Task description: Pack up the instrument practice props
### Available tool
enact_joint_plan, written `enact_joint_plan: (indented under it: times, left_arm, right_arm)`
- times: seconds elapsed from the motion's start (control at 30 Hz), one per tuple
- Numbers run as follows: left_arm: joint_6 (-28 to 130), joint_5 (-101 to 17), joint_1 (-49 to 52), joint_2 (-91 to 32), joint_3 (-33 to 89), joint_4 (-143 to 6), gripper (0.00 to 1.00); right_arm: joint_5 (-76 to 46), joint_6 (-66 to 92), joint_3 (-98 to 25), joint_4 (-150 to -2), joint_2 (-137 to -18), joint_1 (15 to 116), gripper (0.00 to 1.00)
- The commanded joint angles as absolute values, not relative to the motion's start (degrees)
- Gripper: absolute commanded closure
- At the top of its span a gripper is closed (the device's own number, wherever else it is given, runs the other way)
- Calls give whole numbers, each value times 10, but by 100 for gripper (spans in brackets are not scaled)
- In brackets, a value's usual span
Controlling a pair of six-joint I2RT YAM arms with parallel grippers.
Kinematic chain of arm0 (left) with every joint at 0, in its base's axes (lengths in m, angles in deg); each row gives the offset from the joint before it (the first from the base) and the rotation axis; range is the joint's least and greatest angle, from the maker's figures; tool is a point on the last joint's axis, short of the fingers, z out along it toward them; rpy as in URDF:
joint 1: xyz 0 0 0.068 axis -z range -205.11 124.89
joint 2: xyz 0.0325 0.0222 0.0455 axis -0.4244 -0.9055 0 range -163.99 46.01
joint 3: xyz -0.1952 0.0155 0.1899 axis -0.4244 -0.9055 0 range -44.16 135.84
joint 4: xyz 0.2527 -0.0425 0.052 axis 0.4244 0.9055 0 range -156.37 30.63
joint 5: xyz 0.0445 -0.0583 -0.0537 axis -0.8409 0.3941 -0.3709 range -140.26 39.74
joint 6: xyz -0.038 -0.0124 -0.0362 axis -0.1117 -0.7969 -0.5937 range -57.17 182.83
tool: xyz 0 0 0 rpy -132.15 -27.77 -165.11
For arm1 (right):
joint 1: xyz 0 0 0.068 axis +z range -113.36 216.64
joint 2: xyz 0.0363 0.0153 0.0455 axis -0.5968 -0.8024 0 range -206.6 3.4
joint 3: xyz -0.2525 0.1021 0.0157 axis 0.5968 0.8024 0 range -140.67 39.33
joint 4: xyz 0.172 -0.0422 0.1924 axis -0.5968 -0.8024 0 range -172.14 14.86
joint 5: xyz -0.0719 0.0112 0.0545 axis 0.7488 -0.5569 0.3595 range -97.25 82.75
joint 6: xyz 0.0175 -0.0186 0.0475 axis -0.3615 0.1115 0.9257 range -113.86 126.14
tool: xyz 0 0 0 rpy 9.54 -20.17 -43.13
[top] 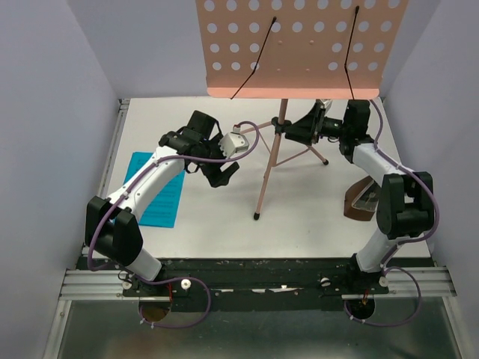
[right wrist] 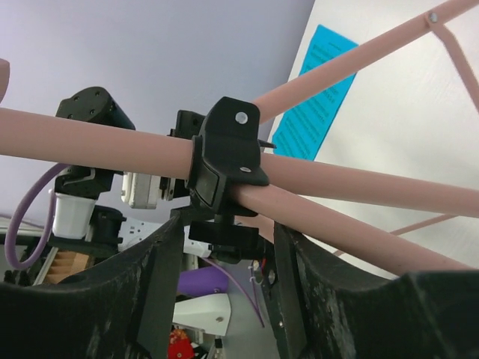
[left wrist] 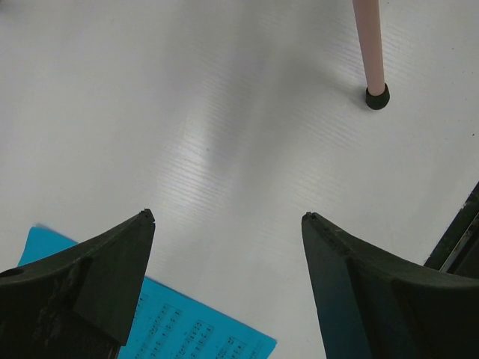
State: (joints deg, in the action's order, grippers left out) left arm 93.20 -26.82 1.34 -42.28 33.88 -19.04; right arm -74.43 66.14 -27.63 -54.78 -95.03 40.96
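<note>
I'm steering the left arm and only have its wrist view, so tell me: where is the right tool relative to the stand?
Observer: The right tool is at the stand's black hub, where the legs meet the pole. The hub's lower part sits between its jaws.
Operator: Is it clamped on?
Observer: Not visibly. A gap shows beside one jaw.
Operator: And the brown block?
Observer: The block sits on the table at the right, partly hidden behind the right arm.
</note>
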Motion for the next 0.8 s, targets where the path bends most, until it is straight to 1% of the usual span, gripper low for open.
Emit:
enact_joint_plan:
  times: [0.0, 0.1, 0.13, 0.2, 0.37, 0.43, 0.53, 0.6, 0.67, 0.77]
  left_arm:
    - [939, -273, 12, -416, 338, -184, 11]
    - [939, -275, 12, -419, 341, -185, 11]
    - [939, -275, 12, -421, 342, -184, 11]
    - [939, -278, 12, -421, 342, -185, 11]
    - [941, -283, 12, -421, 340, -185, 11]
    - [942, -283, 11, -422, 340, -186, 11]
    - [942, -284, 12, -424, 342, -188, 11]
    - [942, -285, 12, -424, 342, -191, 11]
    - [941, -286, 12, -426, 341, -191, 11]
    - [942, -284, 12, -426, 341, -193, 11]
  right_arm:
    - [-769, 679, -295, -526, -971, 417, 43]
    - [-772, 687, -297, -514, -977, 417, 45]
    - [-774, 687, -298, -511, -978, 418, 48]
    - [-774, 678, -300, -507, -978, 419, 55]
    - [-773, 592, -304, -542, -966, 424, 81]
    - [-775, 548, -304, -558, -957, 424, 88]
    - [-757, 431, -312, -634, -939, 427, 95]
    - [-719, 351, -319, -690, -925, 426, 96]
    - [-680, 283, -313, -700, -907, 426, 100]
    - [-607, 179, -299, -705, -881, 430, 100]
